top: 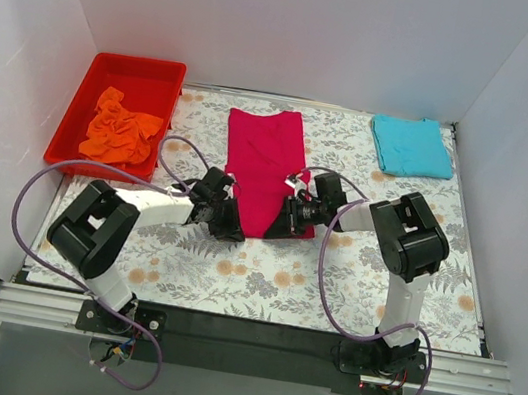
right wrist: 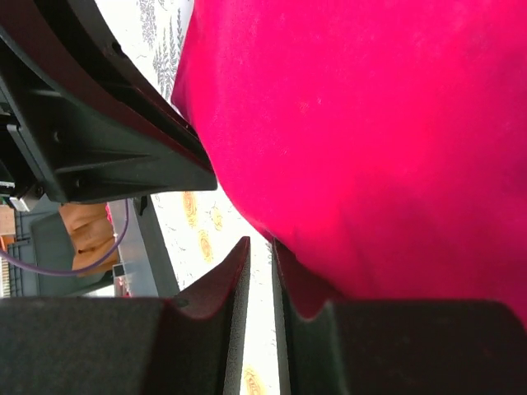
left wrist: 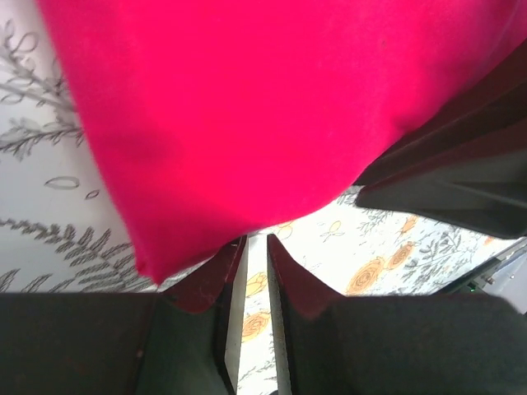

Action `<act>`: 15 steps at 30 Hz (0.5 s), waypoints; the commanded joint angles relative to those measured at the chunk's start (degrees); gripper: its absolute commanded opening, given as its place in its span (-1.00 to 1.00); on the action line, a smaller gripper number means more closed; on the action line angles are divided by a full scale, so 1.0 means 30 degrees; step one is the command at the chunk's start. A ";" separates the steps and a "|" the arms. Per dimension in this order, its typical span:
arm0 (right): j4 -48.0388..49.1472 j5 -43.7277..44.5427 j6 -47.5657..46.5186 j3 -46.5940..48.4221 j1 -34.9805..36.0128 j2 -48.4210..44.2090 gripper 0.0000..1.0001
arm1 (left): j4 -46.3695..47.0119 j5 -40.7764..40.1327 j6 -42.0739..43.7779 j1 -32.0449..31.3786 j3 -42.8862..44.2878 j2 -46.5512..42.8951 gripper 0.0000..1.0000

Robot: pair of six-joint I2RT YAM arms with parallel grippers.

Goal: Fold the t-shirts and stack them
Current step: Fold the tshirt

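On the floral table (top: pixel 270 282), the top view alone gives us the orange t-shirt (top: pixel 121 129) in the red bin (top: pixel 89 77), the crimson-pink t-shirt (top: pixel 265 162) at centre, and the turquoise t-shirt (top: pixel 411 146). Wrist views show left gripper (left wrist: pixel 257 239) and right gripper (right wrist: pixel 261 243) slightly open at the crimson-pink hem. White walls surround.

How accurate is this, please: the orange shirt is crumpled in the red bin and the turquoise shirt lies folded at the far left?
The turquoise shirt lies folded at the far right, per the top external view; the orange shirt is indeed in the red bin.
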 commanded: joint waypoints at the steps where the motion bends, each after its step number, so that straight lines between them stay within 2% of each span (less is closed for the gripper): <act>1: 0.0599 0.0396 -0.0499 -0.0616 -0.0573 -0.0691 -0.59 | -0.0678 -0.1208 0.0268 0.0093 -0.0801 -0.0906 -0.65; 9: 0.0511 0.0131 -0.0557 -0.1817 -0.2448 -0.3534 -0.57 | -0.1353 -0.1881 0.0122 0.0094 0.0017 -0.3397 -0.62; 15: 0.0482 0.0393 -0.1201 -0.2754 -0.4206 -0.3098 -0.56 | -0.0768 -0.2819 0.0005 0.0269 0.0429 -0.2024 -0.61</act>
